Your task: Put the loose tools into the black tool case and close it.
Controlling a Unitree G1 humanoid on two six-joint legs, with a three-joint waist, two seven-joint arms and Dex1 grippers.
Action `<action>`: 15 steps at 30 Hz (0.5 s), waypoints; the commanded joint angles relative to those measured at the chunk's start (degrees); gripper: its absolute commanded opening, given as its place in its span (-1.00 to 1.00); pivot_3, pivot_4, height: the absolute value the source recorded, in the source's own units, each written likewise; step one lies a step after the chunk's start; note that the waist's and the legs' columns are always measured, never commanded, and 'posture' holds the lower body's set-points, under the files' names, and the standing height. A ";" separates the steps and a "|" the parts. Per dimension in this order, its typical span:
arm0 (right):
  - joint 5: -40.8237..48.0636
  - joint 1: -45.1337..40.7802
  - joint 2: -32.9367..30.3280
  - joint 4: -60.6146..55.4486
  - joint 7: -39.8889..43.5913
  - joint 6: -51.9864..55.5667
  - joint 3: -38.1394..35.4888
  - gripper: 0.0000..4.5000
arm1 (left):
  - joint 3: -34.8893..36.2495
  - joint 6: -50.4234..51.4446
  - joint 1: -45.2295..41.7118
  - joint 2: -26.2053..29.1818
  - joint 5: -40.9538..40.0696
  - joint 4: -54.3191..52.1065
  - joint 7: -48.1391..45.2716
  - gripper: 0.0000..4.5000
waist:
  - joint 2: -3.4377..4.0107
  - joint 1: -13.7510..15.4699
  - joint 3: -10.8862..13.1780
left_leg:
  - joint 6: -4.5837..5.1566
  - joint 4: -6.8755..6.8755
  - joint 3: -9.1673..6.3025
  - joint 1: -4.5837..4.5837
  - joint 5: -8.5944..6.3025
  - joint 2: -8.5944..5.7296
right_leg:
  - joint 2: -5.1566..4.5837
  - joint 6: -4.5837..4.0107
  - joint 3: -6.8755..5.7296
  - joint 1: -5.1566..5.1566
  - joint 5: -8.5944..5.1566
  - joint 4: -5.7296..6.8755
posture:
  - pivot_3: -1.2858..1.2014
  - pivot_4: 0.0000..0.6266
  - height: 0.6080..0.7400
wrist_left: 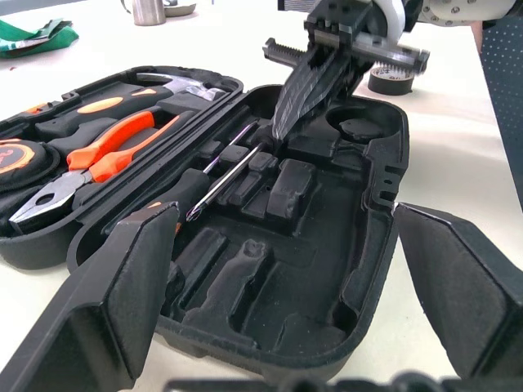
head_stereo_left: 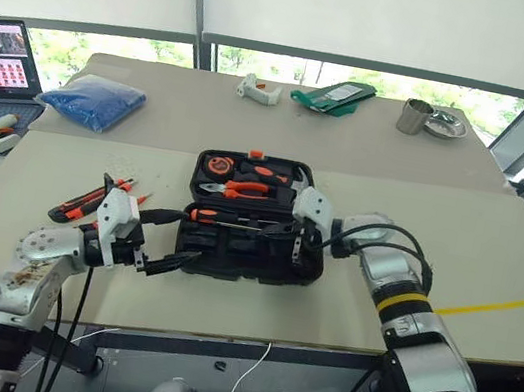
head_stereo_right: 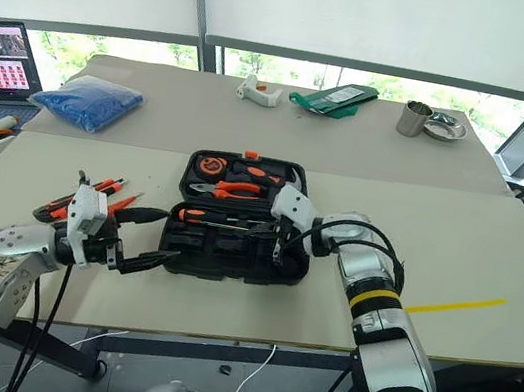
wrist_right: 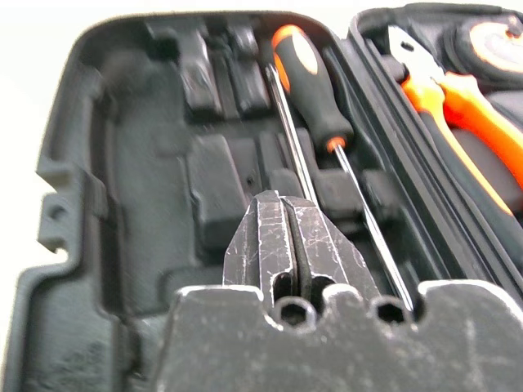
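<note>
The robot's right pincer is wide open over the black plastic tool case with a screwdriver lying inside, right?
Not quite. The right pincer is shut, its two black fingers pressed together, as the right wrist view shows. It does hang over the open black plastic tool case, and a black-and-orange-handled screwdriver does lie inside.

Silver metal arms with round jointed segments, black ribbed sleeves near the shoulders, yellow band around the right forearm (head_stereo_left: 403, 302), looping black cables at both wrists, white blocky wrist housings, black two-fingered left gripper (head_stereo_left: 169, 263) and right gripper (wrist_left: 304, 96), scratched ridged fingers (wrist_right: 288, 245)
</note>
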 commanded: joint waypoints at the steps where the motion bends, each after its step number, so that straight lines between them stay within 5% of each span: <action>1: 0.09 -3.02 -0.06 0.56 -2.04 -1.43 -1.48 -0.99 | 0.97 0.03 -0.07 0.79 -0.20 -1.34 0.41 1.00 | 0.00 -0.01 0.00 | 0.00 0.00 0.00 0.00 0.00 0.00 | 0.00 0.00 0.00 0.00 0.00 0.00 | 0.03 -0.52 1.00; 15: -8.71 -4.99 2.34 12.49 -6.85 -4.03 4.32 -0.99 | 0.93 0.74 -1.77 1.35 1.01 -0.15 2.20 1.00 | 0.00 -0.14 0.00 | -0.02 -0.06 0.02 0.13 0.01 0.01 | 0.02 -0.03 0.00 0.08 -0.02 0.01 | 0.03 -0.52 1.00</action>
